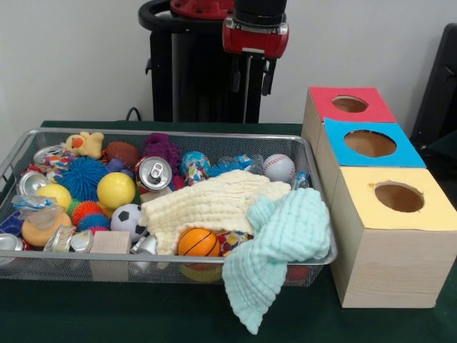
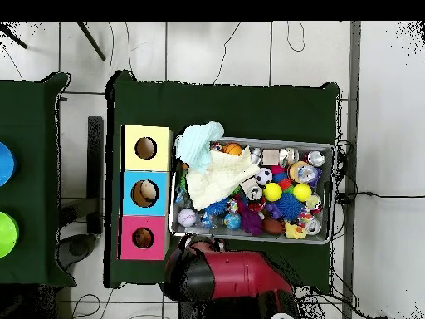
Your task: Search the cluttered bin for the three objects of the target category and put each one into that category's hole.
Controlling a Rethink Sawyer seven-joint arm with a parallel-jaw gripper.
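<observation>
The silver wire-mesh bin (image 1: pixel 171 133) is full of toys, also seen from overhead (image 2: pixel 332 193). A yellow plush duck (image 1: pixel 86 144) lies in its far left corner in the front view, and shows in the overhead view (image 2: pixel 295 230). The teddy bear and the striped plush toy are hidden. The red-topped box's hole (image 1: pixel 350 104) is farthest from the camera, right of the bin, and shows from overhead (image 2: pixel 143 238). My gripper (image 1: pixel 250 80) hangs high behind the bin's far rim, open and empty.
A cream cloth (image 1: pixel 214 204) and a mint cloth (image 1: pixel 282 243) cover the bin's right half; the mint one hangs over the front rim. An orange basketball (image 1: pixel 198 242), spiky balls, cans and other balls fill the rest. Blue-topped (image 1: pixel 368 143) and yellow-topped (image 1: pixel 398 196) boxes stand beside the red one.
</observation>
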